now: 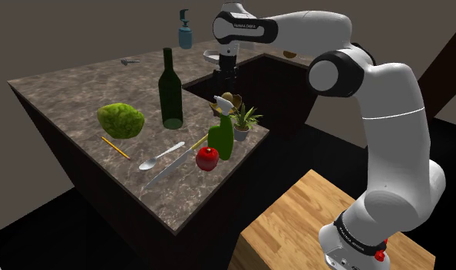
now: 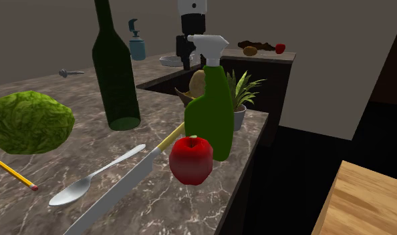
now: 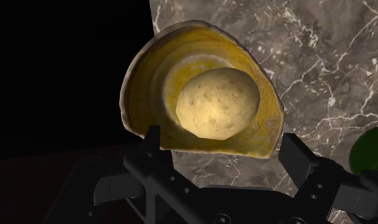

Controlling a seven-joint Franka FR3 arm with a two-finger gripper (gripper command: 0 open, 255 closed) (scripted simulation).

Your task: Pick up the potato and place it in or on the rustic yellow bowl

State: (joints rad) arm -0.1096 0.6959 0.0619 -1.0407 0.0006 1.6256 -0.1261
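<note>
My pincer (image 3: 223, 145) is spread wide and holds nothing, its two black fingers apart and touching neither thing below. Straight beneath it lies the potato (image 3: 216, 103), resting in the hollow of the yellow bowl (image 3: 143, 70), so I judge the placing done. The potato looks firm and dense, fairly weighty for its bulk, with a dull pitted skin that should not slip. If I had to take it again, I would close across its shorter width at the fullest middle, keeping my fingers clear of the bowl's wall. The bowl has an uneven, chipped-looking rim and may be brittle, so I would not knock it. It stands at the edge of the marbled worktop (image 3: 321, 57), near the middle of the shoulder view. Just beside it are a potted plant (image 1: 243, 119) and a green spray bottle (image 1: 223, 138), with a red apple (image 1: 207, 158) nearer the frame's bottom. The spray bottle and the dark glass bottle (image 1: 170, 88) show no labels. The small dark lettering on my arm (image 1: 246, 25) I cannot read with confidence.
</note>
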